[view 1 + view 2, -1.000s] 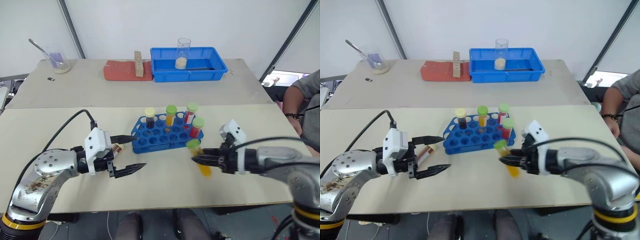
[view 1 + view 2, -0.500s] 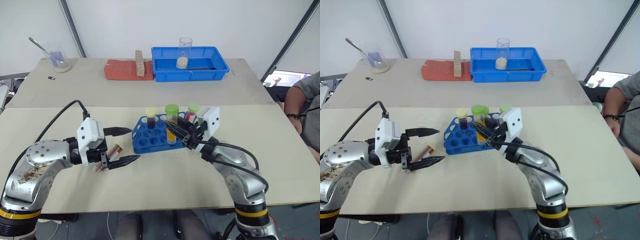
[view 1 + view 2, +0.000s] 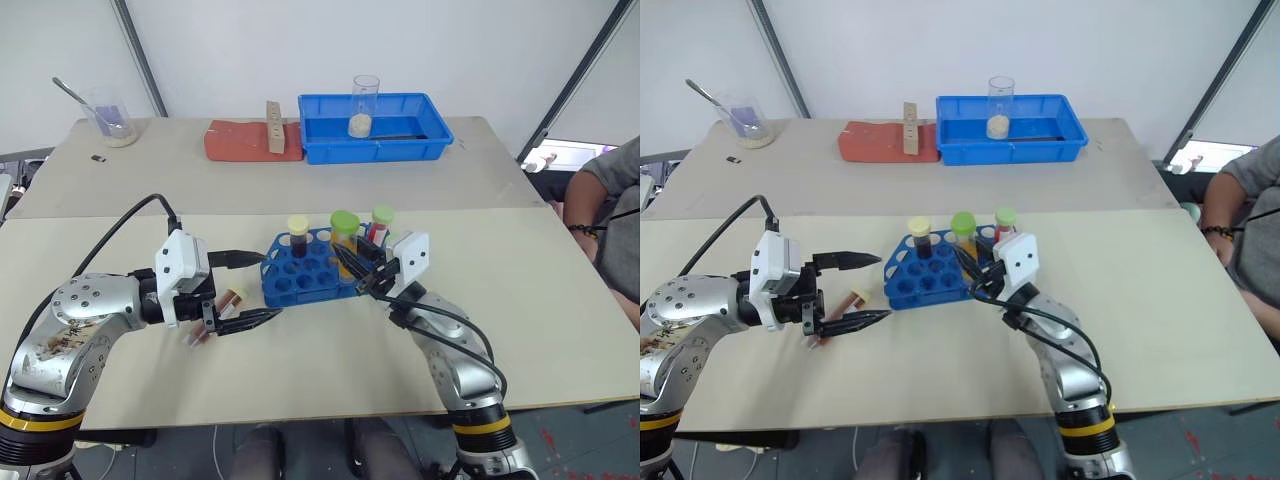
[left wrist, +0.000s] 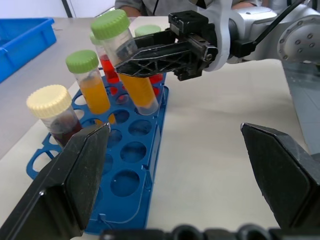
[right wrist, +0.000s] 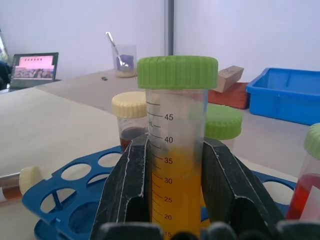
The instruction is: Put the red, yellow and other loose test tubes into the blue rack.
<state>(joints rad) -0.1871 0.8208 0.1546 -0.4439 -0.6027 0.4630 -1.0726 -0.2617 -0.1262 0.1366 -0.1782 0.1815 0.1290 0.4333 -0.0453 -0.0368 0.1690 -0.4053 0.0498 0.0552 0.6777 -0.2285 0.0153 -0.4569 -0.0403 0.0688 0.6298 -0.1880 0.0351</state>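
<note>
The blue rack [image 3: 300, 285] stands mid-table with several capped tubes upright in it. Among them are a dark one with a pale yellow cap [image 3: 298, 234] and a red one with a green cap [image 3: 383, 220]. My right gripper [image 3: 352, 263] is shut on a yellow-orange tube with a green cap [image 4: 131, 75], held slightly tilted with its lower end just over the rack's holes. My left gripper [image 3: 255, 288] hangs open left of the rack. A loose dark red-brown tube with a pale cap [image 3: 228, 300] lies on the table below it.
On the far table stand a larger blue tray [image 3: 420, 150] holding a glass cylinder [image 3: 363, 105], a red pad [image 3: 235, 142] with a wooden block [image 3: 271, 127], and a beaker with a spoon [image 3: 112, 118]. A person [image 3: 612, 200] sits at the right edge.
My right gripper has carried the yellow-orange tube from low on the rack's right side to over the rack, turning it from slanted to nearly upright. The left gripper has stayed open by the loose tube.
</note>
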